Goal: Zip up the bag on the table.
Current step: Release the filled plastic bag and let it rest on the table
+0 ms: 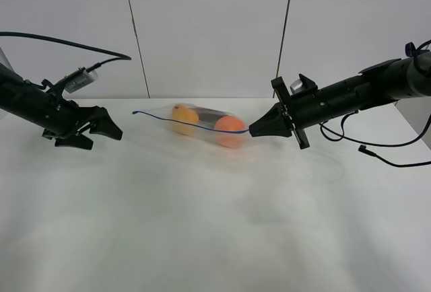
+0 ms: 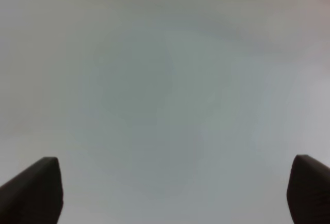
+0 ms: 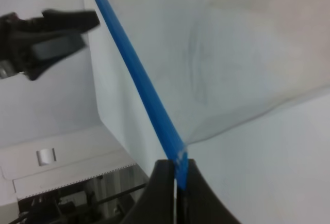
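The white tabletop (image 1: 215, 225) fills the lower part of the high view, with a plain panelled wall (image 1: 209, 29) behind it. Two black arms reach in from either side. The bag (image 1: 202, 127) lies near the middle of the tabletop, toward the far edge, clear and floppy, with two orange fruits (image 1: 230, 127) showing through. Its blue zip strip (image 1: 161, 118) runs along the upper edge, from a free end on the left to the right tool (image 1: 254, 130). That tool's fingers are pressed together on the strip's right end; the right wrist view shows the strip (image 3: 139, 84) running straight into the closed tips (image 3: 179, 175). The left tool (image 1: 108, 130) hangs just above the tabletop, well apart from the bag, its fingers (image 2: 36, 188) spread wide with nothing between them
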Action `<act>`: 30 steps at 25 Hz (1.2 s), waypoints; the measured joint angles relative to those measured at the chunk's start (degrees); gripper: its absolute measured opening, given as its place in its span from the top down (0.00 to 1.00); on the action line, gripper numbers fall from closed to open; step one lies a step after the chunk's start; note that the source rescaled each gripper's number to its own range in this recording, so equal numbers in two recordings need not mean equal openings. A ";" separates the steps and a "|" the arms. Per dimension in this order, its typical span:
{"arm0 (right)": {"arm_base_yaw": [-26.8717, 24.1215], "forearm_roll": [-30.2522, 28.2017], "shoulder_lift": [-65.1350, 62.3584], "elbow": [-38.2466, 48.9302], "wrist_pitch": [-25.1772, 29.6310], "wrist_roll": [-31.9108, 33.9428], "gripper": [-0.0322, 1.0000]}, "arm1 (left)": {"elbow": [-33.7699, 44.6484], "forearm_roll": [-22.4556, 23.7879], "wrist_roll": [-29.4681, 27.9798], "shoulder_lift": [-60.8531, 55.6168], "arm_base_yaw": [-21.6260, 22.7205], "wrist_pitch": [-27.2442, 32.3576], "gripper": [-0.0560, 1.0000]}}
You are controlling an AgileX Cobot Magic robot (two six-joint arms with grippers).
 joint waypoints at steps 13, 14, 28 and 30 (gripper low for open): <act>0.00 0.00 0.00 0.00 0.80 -0.38 0.97 | -9.32 32.16 -30.31 -0.18 -7.49 18.98 0.00; 0.00 0.00 0.00 0.00 0.81 -0.38 0.97 | -9.32 32.27 -30.52 -0.30 -7.49 20.85 0.00; 0.00 0.00 0.00 0.00 2.09 -0.38 0.97 | 2.85 33.16 -31.76 -14.35 -7.49 25.71 0.00; 0.00 0.00 0.00 0.00 2.09 -0.38 0.97 | 7.62 33.16 -31.76 -20.66 -7.49 25.75 0.00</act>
